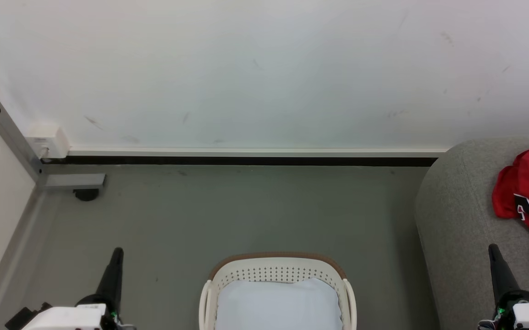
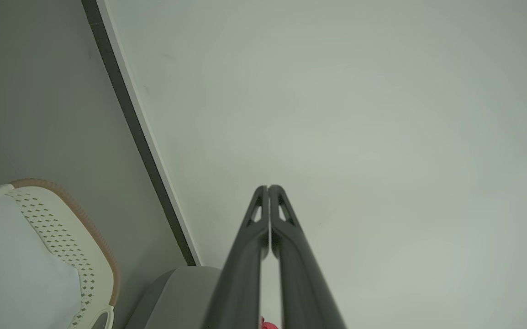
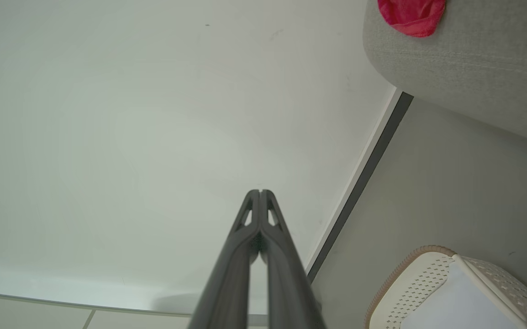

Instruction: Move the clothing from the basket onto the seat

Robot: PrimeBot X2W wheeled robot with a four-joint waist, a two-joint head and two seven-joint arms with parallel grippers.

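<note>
**Red clothing on the seat, basket on the floor**

You had the clothing (image 1: 528,183) lying crumpled on the seat (image 1: 457,220) at the right. Red fabric with black-and-white numerals showed, cut off by the right edge of the head view. The basket (image 1: 276,273) stood on the grey floor (image 1: 246,211) near you, in the middle, left of the seat with a strip of floor between them. Its pale flat bottom showed inside the perforated wall and brown rim.

Your left gripper (image 1: 117,253) hung at the near left over the floor, and its wrist view showed its jaws pressed together. Your right gripper (image 1: 493,250) hung at the near right in front of the seat, jaws likewise pressed together.

At the far edge of the floor a dark strip (image 1: 246,161) and a white skirting (image 1: 246,151) ran under a scuffed white wall (image 1: 264,68). At the far left a grey metal bar (image 1: 8,133) slanted down to the floor, beside a small white box (image 1: 46,140) on the wall.
</note>
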